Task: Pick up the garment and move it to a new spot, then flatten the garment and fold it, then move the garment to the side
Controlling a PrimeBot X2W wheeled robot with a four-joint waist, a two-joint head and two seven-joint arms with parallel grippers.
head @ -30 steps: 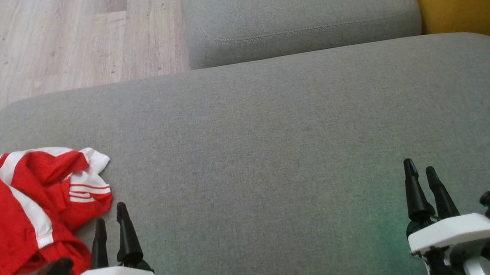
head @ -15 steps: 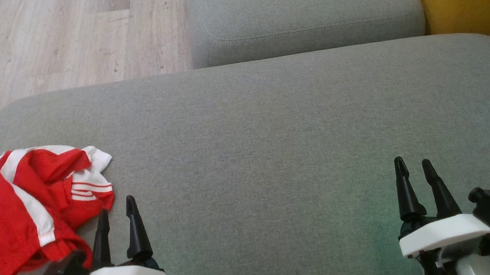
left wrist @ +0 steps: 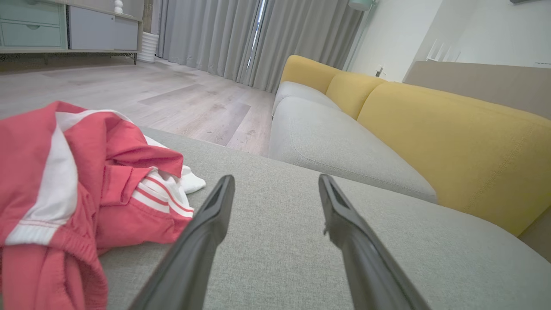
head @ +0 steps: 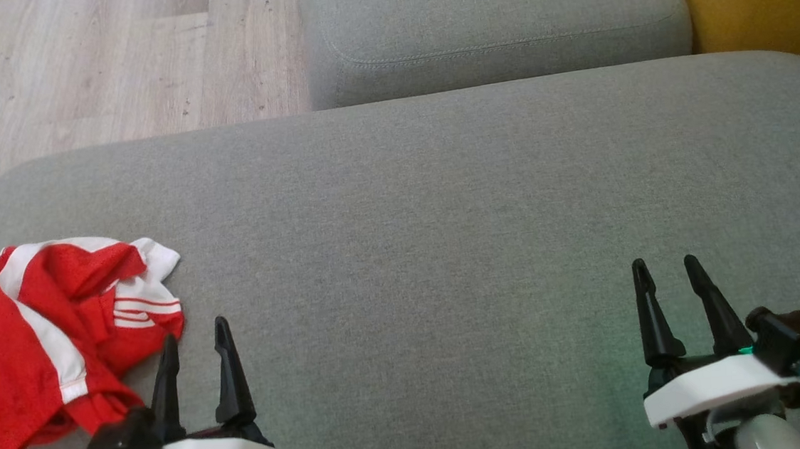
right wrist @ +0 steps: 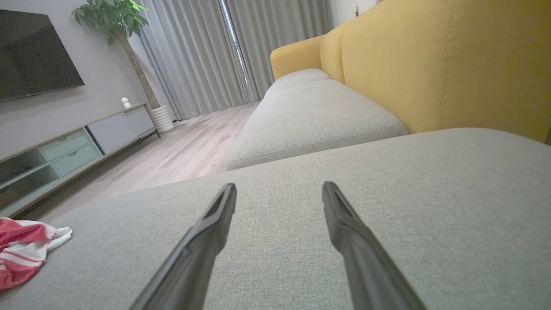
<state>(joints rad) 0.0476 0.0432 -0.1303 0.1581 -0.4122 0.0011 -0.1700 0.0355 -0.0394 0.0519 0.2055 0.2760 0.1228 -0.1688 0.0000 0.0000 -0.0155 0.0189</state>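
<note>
Garment (head: 38,338) lies crumpled where it was; left pincer (head: 194,330) and right pincer (head: 663,261), both spread, have edged inward.

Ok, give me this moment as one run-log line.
phase: before pickup | garment: crumpled, left end of cushion, not held | left gripper: open, beside garment | right gripper: open, over bare cushion
</note>
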